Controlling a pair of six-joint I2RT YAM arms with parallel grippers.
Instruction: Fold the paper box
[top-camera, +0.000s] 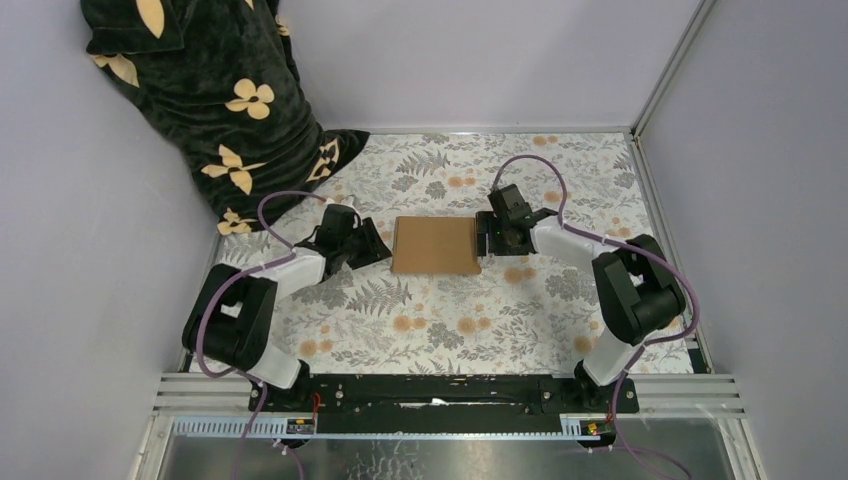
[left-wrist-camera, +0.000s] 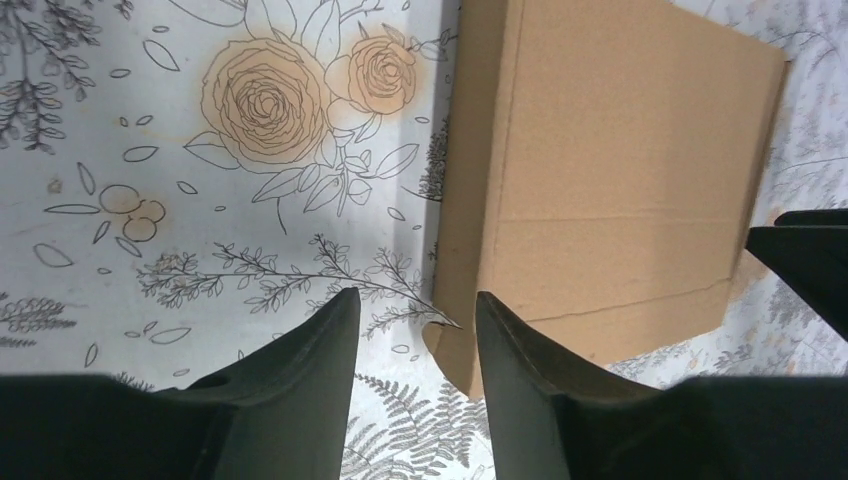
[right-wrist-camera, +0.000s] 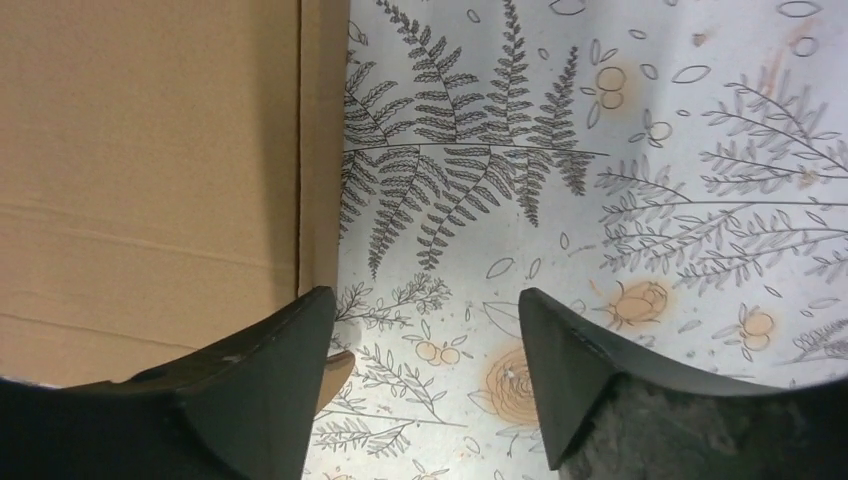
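Observation:
The paper box (top-camera: 436, 245) is a closed, shallow brown cardboard box lying flat in the middle of the table. My left gripper (top-camera: 378, 243) is open and empty just off its left edge. In the left wrist view the box (left-wrist-camera: 610, 170) fills the upper right, and its left side wall and a rounded tab lie between and just beyond my fingers (left-wrist-camera: 520, 350). My right gripper (top-camera: 490, 236) is open and empty at the box's right edge. In the right wrist view the box (right-wrist-camera: 150, 170) fills the left, and a rounded tab (right-wrist-camera: 335, 372) shows beside my left finger.
The table has a floral cloth (top-camera: 450, 320). A dark patterned cloth is heaped at the back left corner. White walls close in both sides and the back. A metal rail (top-camera: 440, 395) runs along the near edge by the arm bases.

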